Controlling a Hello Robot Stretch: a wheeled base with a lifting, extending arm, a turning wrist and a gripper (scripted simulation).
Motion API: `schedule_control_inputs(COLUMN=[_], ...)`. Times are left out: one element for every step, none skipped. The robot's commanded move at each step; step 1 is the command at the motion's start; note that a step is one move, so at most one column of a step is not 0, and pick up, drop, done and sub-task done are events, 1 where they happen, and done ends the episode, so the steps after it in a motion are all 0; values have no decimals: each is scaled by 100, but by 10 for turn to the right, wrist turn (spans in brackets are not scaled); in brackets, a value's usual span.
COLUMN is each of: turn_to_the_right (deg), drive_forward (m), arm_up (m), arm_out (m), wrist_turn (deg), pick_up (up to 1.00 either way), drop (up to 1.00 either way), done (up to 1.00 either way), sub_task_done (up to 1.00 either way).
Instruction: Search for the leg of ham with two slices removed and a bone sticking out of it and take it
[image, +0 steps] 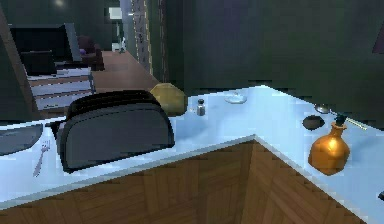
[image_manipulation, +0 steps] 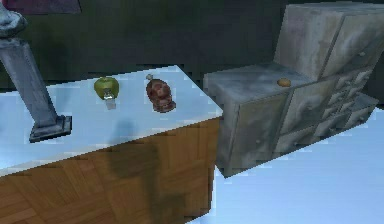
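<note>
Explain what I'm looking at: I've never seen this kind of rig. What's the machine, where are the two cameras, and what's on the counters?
These are simulator renders from a wheeled robot with one reaching arm; it is hunting for a leg of ham. The forward view looks ahead and down at a pale blue counter: a black toaster, a fork beside it, a tan lump behind, a small shaker, a white plate and an orange bottle. The arm side view looks out to the side where the arm reaches. Its countertop carries a grey pedestal-like stand, a green apple and a reddish-brown lump with a stub on top, possibly the ham; too small to be sure. A grey stepped cabinet with drawers stands beside it.
</note>
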Motion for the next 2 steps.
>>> schedule_control_inputs(turn_to_the_right=[0,0], drive_forward=[0,0], arm_up=[38,0], arm_out=[0,46], wrist_turn=[0,0], pick_up=[0,0], drop=[0,0], done=[0,0], sub_task_done=[0,0])
